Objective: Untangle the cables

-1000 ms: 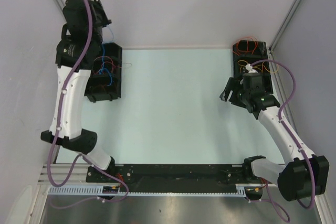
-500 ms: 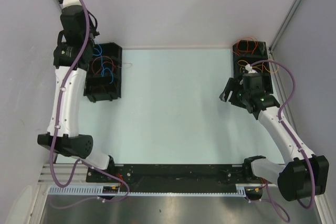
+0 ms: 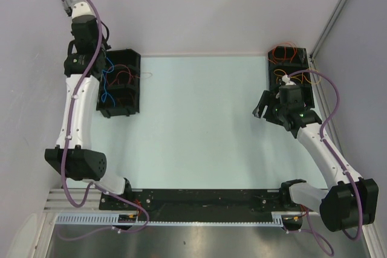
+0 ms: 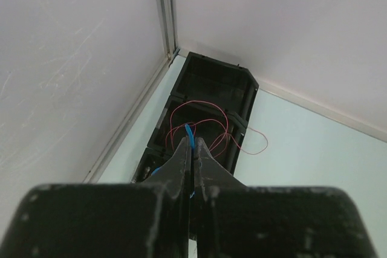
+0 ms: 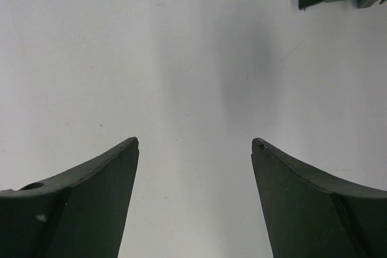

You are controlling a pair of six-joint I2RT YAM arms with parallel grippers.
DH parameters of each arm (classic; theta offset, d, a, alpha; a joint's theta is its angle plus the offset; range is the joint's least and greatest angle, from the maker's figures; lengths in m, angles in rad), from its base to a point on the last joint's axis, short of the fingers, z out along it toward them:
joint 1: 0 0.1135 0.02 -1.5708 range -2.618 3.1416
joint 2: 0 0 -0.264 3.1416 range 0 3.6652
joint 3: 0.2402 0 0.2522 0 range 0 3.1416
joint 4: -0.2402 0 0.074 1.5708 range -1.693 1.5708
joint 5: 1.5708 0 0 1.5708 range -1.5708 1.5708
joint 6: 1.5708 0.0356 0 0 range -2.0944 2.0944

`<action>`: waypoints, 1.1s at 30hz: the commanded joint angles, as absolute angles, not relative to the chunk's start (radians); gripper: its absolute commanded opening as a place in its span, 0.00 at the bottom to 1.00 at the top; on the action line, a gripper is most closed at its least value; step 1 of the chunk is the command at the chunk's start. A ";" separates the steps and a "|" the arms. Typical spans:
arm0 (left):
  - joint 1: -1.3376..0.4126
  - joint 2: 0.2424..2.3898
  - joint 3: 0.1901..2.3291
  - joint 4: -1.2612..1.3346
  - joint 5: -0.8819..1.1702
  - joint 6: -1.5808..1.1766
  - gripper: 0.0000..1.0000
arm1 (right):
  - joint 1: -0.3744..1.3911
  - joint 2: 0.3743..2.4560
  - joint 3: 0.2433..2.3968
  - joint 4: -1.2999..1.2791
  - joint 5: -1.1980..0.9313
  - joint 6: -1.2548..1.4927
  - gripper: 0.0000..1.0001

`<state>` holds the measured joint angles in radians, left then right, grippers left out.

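- The left hand (image 4: 191,144) is pinched tight on a blue cable (image 4: 190,130). It holds the cable up above the black tray (image 4: 211,77) in the far left corner, where thin red cables (image 4: 204,105) loop and one spills over the rim.
- To do this well, I'd lift slowly and straight, watching whether the red loops ride up with the blue. If they do, pause rather than tug.
- The right hand (image 5: 195,143) hangs spread wide over bare counter (image 3: 199,119), gripping nothing. It sits just beside a second tray (image 3: 271,74) of orange cables (image 3: 283,51).
- The counter is pale, with plain lilac walls (image 3: 211,10) and metal framing (image 4: 164,10) in the corners.
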<state>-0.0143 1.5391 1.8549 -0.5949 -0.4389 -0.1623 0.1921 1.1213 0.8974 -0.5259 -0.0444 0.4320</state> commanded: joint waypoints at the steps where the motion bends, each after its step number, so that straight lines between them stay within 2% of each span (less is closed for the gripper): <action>1: -0.003 1.563 1.812 -0.540 -0.416 -0.199 0.00 | 0.187 1.123 0.897 -0.497 -0.060 0.422 0.80; 11: 0.060 1.681 1.730 -0.519 -0.367 -0.256 0.00 | 0.187 1.118 0.897 -0.499 -0.061 0.420 0.80; 19: 0.130 1.776 1.689 -0.540 -0.442 -0.301 0.00 | 0.183 1.117 0.896 -0.497 -0.074 0.422 0.80; 33: 0.133 1.893 1.640 -0.546 -0.462 -0.370 0.01 | 0.178 1.115 0.891 -0.489 -0.091 0.422 0.80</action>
<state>0.1314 1.8725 1.6737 -0.5667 -0.4595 -0.3199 0.1848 1.1213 0.8963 -0.5251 -0.0746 0.4320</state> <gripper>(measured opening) 0.011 0.796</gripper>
